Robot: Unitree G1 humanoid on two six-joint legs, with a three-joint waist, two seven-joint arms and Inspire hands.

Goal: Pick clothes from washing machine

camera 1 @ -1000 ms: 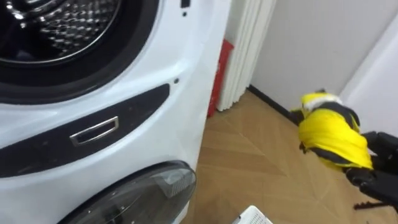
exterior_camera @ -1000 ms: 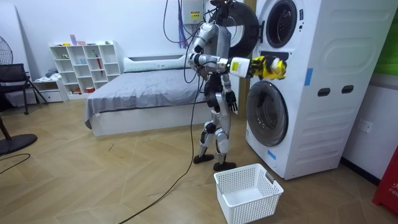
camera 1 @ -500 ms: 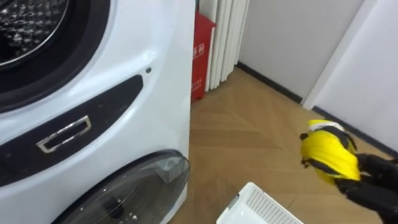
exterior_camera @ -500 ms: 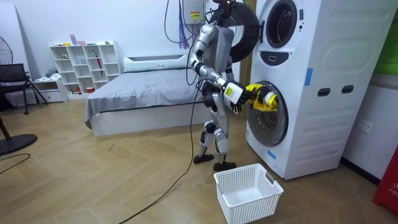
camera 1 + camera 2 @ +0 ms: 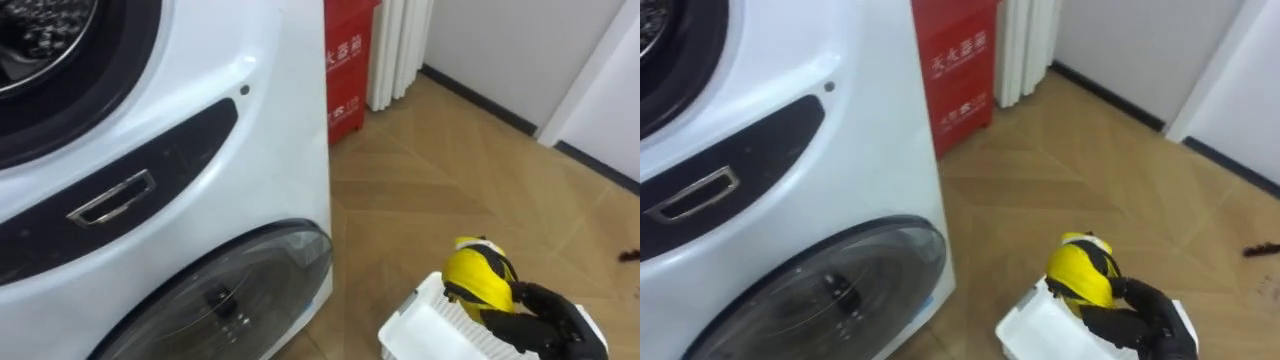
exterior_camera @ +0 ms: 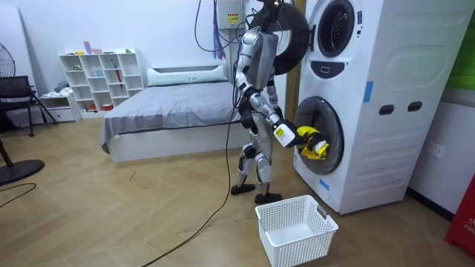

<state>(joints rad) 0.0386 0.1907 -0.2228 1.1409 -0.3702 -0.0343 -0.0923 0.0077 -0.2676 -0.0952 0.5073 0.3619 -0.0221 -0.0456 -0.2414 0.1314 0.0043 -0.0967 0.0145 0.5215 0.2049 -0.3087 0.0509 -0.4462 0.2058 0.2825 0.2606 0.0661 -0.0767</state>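
Observation:
A bunched yellow cloth (image 5: 478, 280) with dark trim is held in my right hand (image 5: 535, 305), whose dark fingers curl round it from the lower right. Hand and cloth hang well above a white mesh laundry basket (image 5: 412, 328) on the floor. In the room view I stand before the stacked white washing machines (image 6: 371, 96), right arm reaching down, the cloth (image 6: 312, 142) in front of the lower machine's round door. The upper drum opening (image 5: 40, 40) is at the top left, and the lower glass door (image 5: 220, 300) is shut.
A red box (image 5: 350, 60) and a white ribbed panel (image 5: 400, 40) stand against the wall past the machine's corner. Wooden floor stretches to the right. In the room view a bed (image 6: 171, 111) and a white shelf (image 6: 100, 78) lie behind me.
My right hand has come down with the yellow cloth from chest height to about the height of the lower door. The eye view has shifted, bringing the basket and the lower door further in.

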